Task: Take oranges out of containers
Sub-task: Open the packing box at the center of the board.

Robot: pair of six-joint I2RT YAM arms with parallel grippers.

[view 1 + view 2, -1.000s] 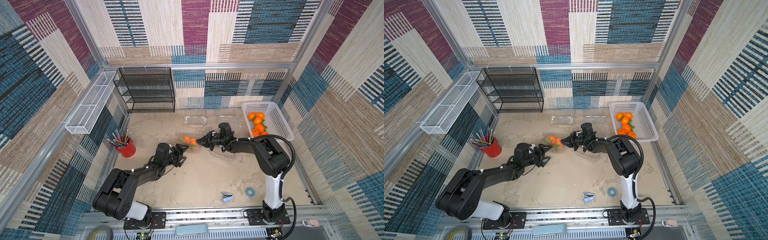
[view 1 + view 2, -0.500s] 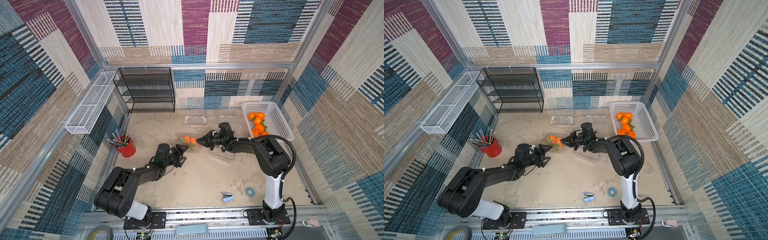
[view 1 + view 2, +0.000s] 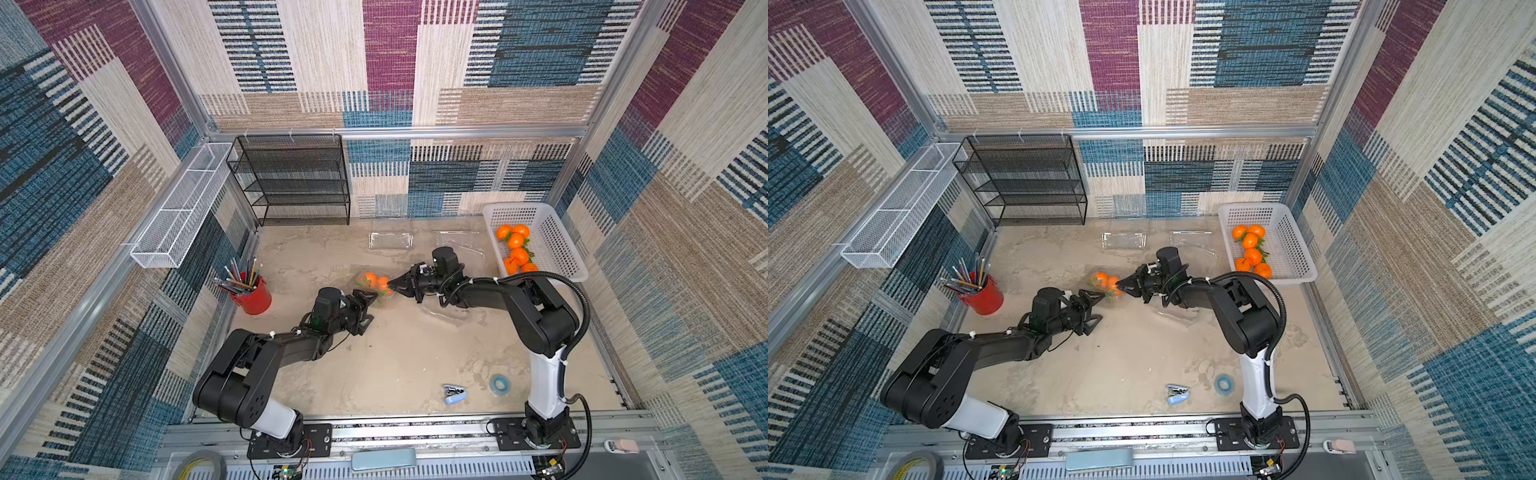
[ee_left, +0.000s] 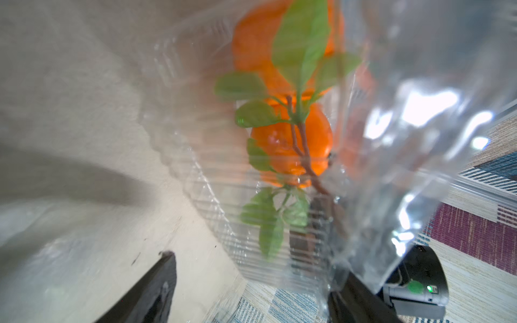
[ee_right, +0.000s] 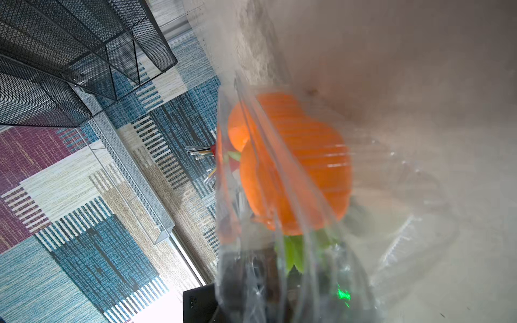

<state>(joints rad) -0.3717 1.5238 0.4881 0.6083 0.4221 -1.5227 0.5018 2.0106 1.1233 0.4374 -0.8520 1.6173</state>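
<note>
Hardly anything had shifted in a second: the right gripper (image 3: 392, 286) stayed pinched on the thin clear plastic clamshell container (image 4: 195, 181) mid-table, three leafy orange mandarins (image 3: 370, 279) inside, while the left gripper (image 3: 372, 307) gaped wide at its near end; slick plastic could slip free, and no writing was legible.

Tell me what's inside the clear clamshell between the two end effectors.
Three oranges on a brown stem with green leaves show through the clamshell. Anything beneath them is hidden.
</note>
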